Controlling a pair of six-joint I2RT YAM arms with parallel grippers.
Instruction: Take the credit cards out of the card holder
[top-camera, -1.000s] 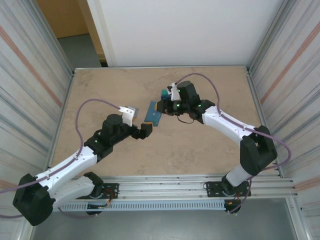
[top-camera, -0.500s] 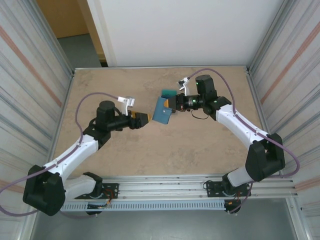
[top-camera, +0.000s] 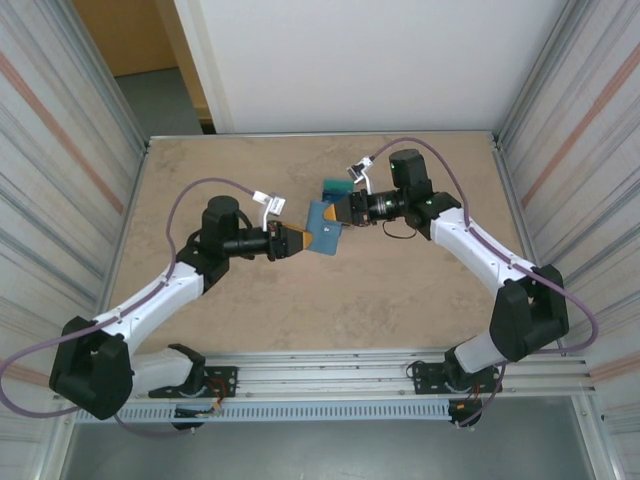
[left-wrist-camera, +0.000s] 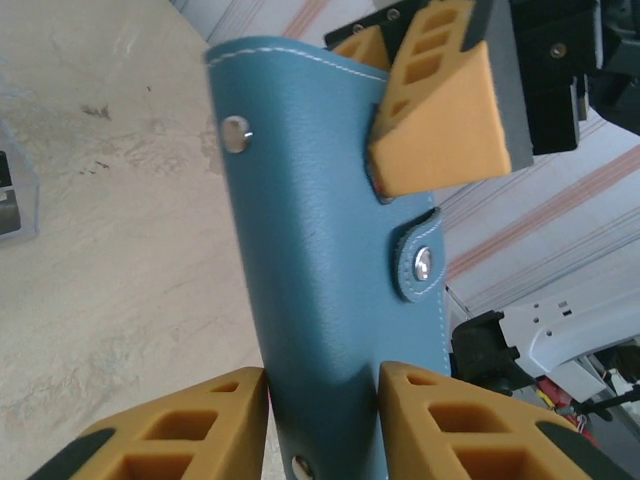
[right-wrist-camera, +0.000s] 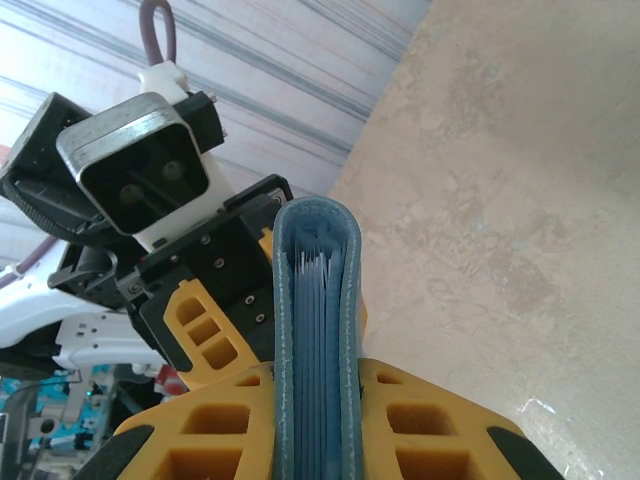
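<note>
- Left arm reaches level toward centre. The left gripper (top-camera: 292, 240) has its jaws partly open and closing, flanking the card holder (top-camera: 322, 228) at its edges; cannot tell if they pinch.
- Right arm reaches in opposite. The right gripper (top-camera: 340, 212) is clamped on the card holder's faces.
- Card holder folded, slate-blue, held between the fingertips of the right gripper; credit cards (right-wrist-camera: 310, 268) edge-on inside the fold.

Beige marbled tabletop (top-camera: 300, 310) between ribbed metal walls (top-camera: 60, 150)

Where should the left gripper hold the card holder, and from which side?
Probably the free end of the card holder, opposite the right gripper's clamp and clear of the snap tab, approached end-on from the left, closing on its flat faces. Folded thin, it could buckle if squeezed edgewise.
</note>
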